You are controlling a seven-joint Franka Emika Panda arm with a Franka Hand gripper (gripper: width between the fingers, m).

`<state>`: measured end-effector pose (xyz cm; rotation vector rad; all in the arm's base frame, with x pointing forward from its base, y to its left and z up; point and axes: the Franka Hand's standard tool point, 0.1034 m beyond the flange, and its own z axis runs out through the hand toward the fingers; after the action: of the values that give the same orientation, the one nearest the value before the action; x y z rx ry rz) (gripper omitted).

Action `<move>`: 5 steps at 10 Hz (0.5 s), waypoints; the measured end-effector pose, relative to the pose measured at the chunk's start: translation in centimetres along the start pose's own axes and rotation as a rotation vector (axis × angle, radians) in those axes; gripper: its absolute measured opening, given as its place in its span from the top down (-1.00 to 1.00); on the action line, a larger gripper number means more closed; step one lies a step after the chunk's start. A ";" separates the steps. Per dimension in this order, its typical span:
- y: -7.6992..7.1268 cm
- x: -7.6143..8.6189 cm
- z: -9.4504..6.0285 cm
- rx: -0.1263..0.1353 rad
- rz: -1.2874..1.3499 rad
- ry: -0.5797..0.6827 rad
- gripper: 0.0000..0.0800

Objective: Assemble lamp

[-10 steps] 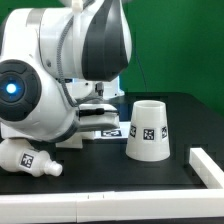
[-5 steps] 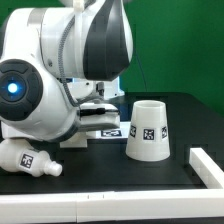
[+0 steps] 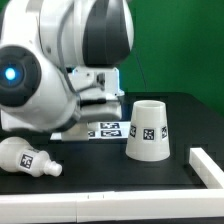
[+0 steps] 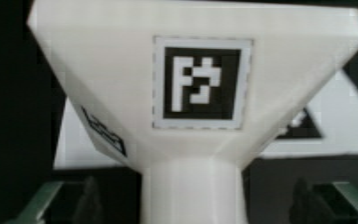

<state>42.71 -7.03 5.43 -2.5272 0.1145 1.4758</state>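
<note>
In the wrist view the white lamp base [image 4: 202, 60] fills the picture, with a square tag on its wide face and a narrow neck running back between my fingers. My gripper [image 4: 194, 205] is open: a dark finger [image 4: 60, 200] stands on each side of the neck, with a gap between. In the exterior view the arm hides the gripper and most of the base. The cup-shaped shade [image 3: 148, 130] stands mouth-up on the black table. The bulb [image 3: 25, 158] lies on its side at the exterior view's left front.
The marker board [image 3: 108, 130] lies flat under the arm, beside the shade, and it shows behind the base in the wrist view [image 4: 309, 125]. A white rail [image 3: 205, 165] borders the table at the front and right. The large arm body [image 3: 60, 70] fills the left.
The arm has lifted and shifted a little, so more of the marker board's tags show under it. The shade and the bulb have not moved.
</note>
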 end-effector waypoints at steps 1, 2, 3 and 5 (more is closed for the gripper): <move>-0.4 -1.1 -1.5 0.001 -0.017 0.030 -0.33; -1.0 -2.1 -3.3 -0.008 -0.026 0.077 -0.33; -1.5 -2.2 -4.6 -0.021 -0.038 0.161 -0.33; -1.2 -1.3 -4.1 -0.024 -0.036 0.331 -0.33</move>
<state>45.77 -6.83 8.62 -2.7553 0.1019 1.0402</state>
